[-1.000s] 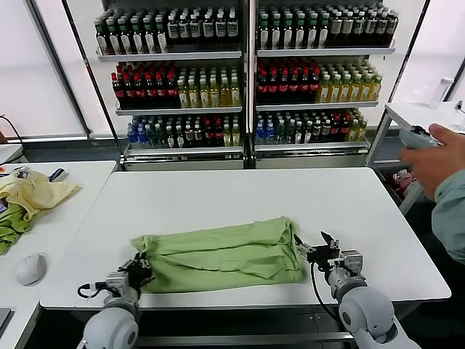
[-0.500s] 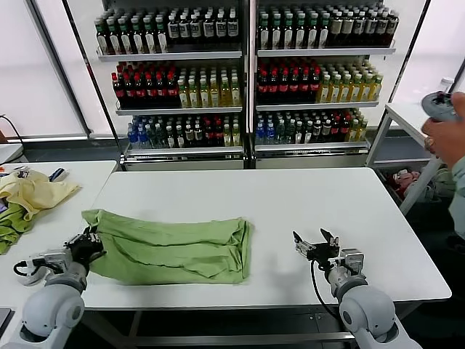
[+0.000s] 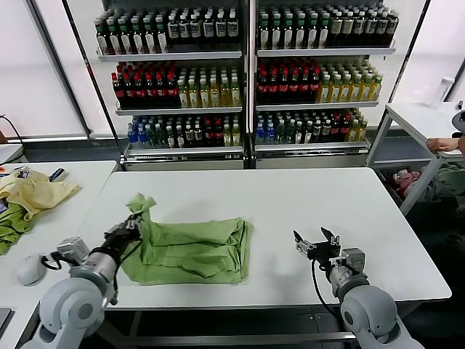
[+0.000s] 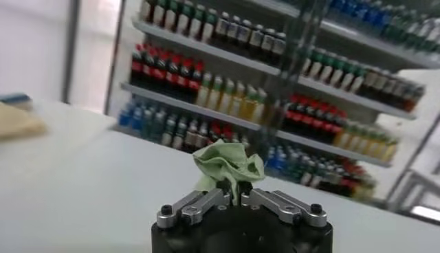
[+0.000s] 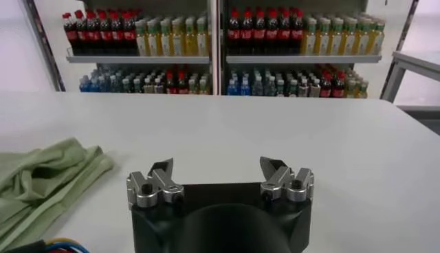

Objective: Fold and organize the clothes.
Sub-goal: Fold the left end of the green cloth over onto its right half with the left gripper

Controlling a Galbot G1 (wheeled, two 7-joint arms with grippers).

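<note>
The light green polo shirt (image 3: 192, 251) lies folded and bunched on the white table (image 3: 290, 200), left of centre. My left gripper (image 3: 131, 224) is shut on the shirt's left end and holds it lifted, so a peak of cloth (image 3: 140, 204) stands above the table. In the left wrist view the pinched green cloth (image 4: 228, 163) rises from between the shut gripper (image 4: 233, 194). My right gripper (image 3: 315, 243) is open and empty, low over the table to the right of the shirt. In the right wrist view the gripper (image 5: 218, 170) stands wide apart, with the shirt's edge (image 5: 48, 180) off to one side.
A second table at the left holds a pale yellow garment (image 3: 33, 192), a darker green cloth (image 3: 10, 229) and a white mouse (image 3: 30, 268). Shelves of bottles (image 3: 247, 73) stand behind the table. A person's hand (image 3: 443, 144) shows at the right edge.
My left gripper carried the shirt's left end leftward across the table, then raised it and drew it back toward the centre. My right gripper stayed open and in place.
</note>
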